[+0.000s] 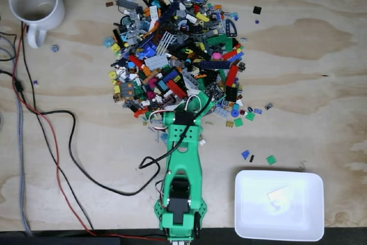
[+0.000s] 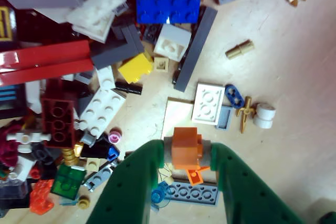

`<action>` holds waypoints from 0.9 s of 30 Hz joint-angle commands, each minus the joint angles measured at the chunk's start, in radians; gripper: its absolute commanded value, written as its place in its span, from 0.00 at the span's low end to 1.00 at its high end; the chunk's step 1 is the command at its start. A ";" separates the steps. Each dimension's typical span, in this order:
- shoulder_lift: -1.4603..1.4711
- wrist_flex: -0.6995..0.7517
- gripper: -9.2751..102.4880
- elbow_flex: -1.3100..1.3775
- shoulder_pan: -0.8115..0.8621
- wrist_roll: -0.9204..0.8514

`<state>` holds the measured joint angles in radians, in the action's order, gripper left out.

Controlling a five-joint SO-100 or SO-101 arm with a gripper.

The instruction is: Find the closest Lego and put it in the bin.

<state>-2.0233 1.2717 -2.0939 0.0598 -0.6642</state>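
A large heap of mixed Lego pieces (image 1: 172,44) covers the far middle of the plywood table. My green arm reaches up from the near edge, and its gripper (image 1: 199,102) is at the near rim of the heap. In the wrist view the gripper (image 2: 187,153) is shut on a small orange brick (image 2: 185,142), with a green finger pressed against each side. A white plate (image 2: 208,103) and a grey-blue plate (image 2: 193,192) lie just around it. The white bin (image 1: 239,205) stands at the near right, apart from the gripper.
A white mug (image 1: 35,4) stands at the far left. Black and red cables (image 1: 57,142) trail down the left side and curl toward the arm's base. A few stray pieces (image 1: 270,159) lie between the heap and the bin. Bare plywood lies on the right.
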 commanded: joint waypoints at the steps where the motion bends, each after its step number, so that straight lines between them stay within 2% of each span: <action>1: -0.061 0.175 0.11 0.311 0.117 -0.120; 4: -0.101 0.209 0.11 0.339 0.302 -0.212; 7: -0.149 0.179 0.11 0.310 0.549 -0.322; 14: -0.249 -0.009 0.11 0.163 1.035 -0.566; 20: -0.333 -0.104 0.12 0.021 1.308 -0.726; 24: -0.380 -0.156 0.13 -0.097 1.427 -0.815; 27: -0.397 -0.198 0.21 -0.147 1.442 -0.833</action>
<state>-2.3562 1.1229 -2.2381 1.4680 -1.4665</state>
